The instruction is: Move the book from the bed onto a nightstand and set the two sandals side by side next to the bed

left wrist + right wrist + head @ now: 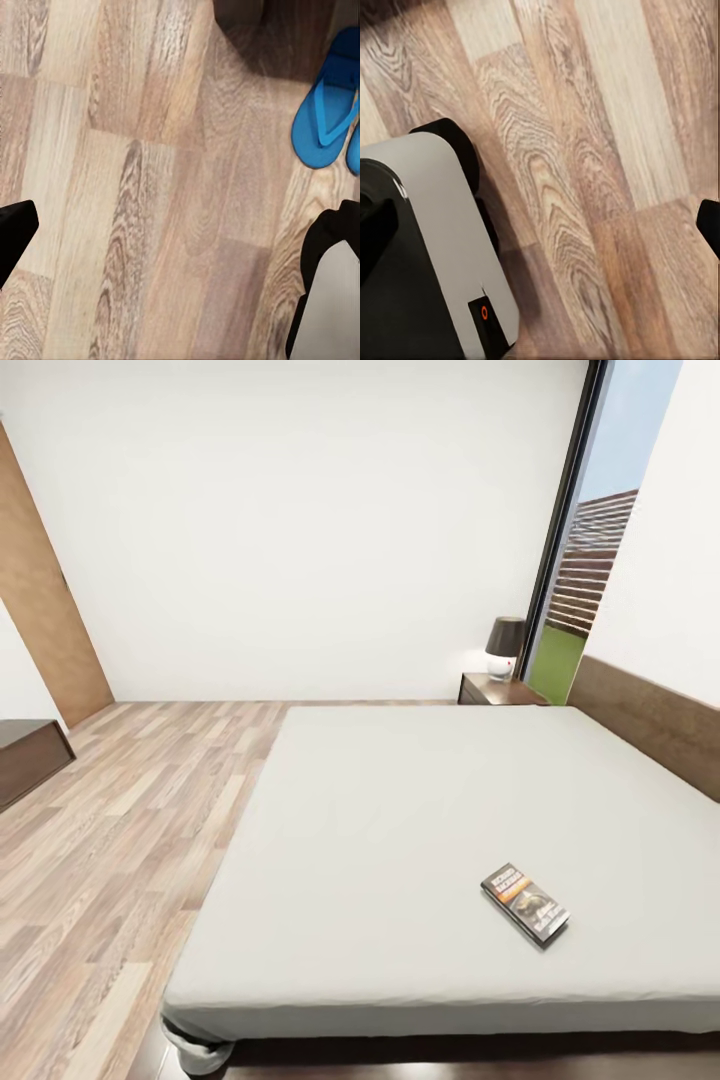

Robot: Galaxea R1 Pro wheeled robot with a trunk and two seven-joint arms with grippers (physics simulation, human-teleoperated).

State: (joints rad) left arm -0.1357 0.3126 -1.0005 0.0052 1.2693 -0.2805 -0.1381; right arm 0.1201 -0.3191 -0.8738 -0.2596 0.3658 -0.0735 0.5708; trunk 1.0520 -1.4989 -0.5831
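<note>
The book [524, 903], dark with an orange band, lies flat on the pale grey mattress of the bed [420, 830], near its front right part. A nightstand [500, 690] stands at the bed's far corner beside the headboard [650, 720]. In the left wrist view a bright blue sandal [326, 112] lies on the wooden floor, with the edge of a second sandal [355, 150] right beside it. My left gripper [180, 240] hangs open over bare floor, apart from the sandals. My right gripper [540, 229] is open above the floor, holding nothing.
A dark-shaded lamp [505, 645] stands on the nightstand. A long dark brown cabinet [30, 755] sits at the left wall, with wooden floor [130, 840] between it and the bed. A tall window [590, 580] is behind the nightstand. My grey and black base [427, 247] shows below the right gripper.
</note>
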